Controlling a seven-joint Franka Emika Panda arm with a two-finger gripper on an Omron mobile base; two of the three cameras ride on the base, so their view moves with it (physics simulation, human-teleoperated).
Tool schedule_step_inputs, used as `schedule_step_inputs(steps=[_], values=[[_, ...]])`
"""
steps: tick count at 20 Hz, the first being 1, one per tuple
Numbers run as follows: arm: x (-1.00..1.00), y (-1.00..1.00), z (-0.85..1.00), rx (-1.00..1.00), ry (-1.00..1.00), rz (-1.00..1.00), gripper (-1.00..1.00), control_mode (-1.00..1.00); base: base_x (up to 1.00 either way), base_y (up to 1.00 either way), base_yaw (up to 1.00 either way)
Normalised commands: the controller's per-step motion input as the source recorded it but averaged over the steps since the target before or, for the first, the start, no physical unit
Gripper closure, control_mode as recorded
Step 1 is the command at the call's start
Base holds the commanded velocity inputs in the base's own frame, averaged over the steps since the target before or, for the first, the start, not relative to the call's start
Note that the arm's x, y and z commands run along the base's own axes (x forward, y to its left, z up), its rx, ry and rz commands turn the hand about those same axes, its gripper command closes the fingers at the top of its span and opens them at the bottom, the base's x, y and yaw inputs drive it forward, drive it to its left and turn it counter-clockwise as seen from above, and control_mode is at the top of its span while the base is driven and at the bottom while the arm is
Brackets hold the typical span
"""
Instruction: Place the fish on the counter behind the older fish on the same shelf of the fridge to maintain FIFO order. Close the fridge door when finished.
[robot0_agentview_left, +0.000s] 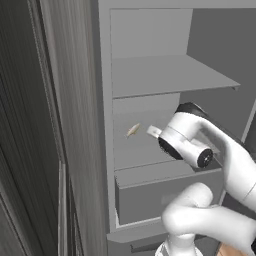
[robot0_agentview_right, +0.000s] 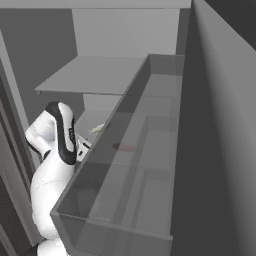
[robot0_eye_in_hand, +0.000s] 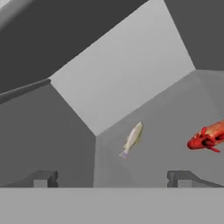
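Observation:
The pale tan fish (robot0_eye_in_hand: 132, 139) lies on the grey shelf (robot0_eye_in_hand: 162, 131) inside the fridge (robot0_agentview_left: 105, 100), close to the back wall. To its right and nearer the front lies the older fish (robot0_eye_in_hand: 208, 136), bright red-orange. My gripper (robot0_eye_in_hand: 113, 179) hangs open in front of both, apart from them, with nothing between its fingertips (robot0_eye_in_hand: 43, 178). From the left base view the pale fish (robot0_agentview_left: 133, 130) shows just left of my wrist. From the right base view it (robot0_agentview_right: 97, 130) peeks past the fridge door (robot0_agentview_right: 220, 125), and the red fish (robot0_agentview_right: 124, 147) shows through a bin. The counter is out of view.
The grey drawer (robot0_agentview_left: 160, 197) sits pulled out a little under the shelf. A higher shelf (robot0_agentview_left: 170, 75) hangs over my hand. The door's see-through bin ledge (robot0_agentview_right: 125, 200) stands close on my arm's right. Panelled wood cabinets (robot0_agentview_left: 30, 150) flank the fridge on the left.

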Motion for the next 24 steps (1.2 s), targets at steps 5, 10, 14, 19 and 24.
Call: schedule_step_inputs(steps=[5,10,14,19,24], values=[[-0.77,0.07,0.03,-0.23,0.00,-0.24,-1.00,-1.00,0.00,0.00,0.00],[-0.75,0.00,0.55,-0.20,0.00,-0.27,-1.00,-1.00,0.00,0.00,0.00],[-0.82,-0.03,0.53,-0.19,0.00,-0.24,-1.00,-1.00,0.00,0.00,0.00],[-0.72,-0.10,0.39,-0.17,0.00,-0.18,-1.00,-1.00,0.00,0.00,0.00],[-0.41,-0.15,0.41,-0.02,-0.01,-0.10,-1.00,-1.00,0.00,0.00,0.00]])
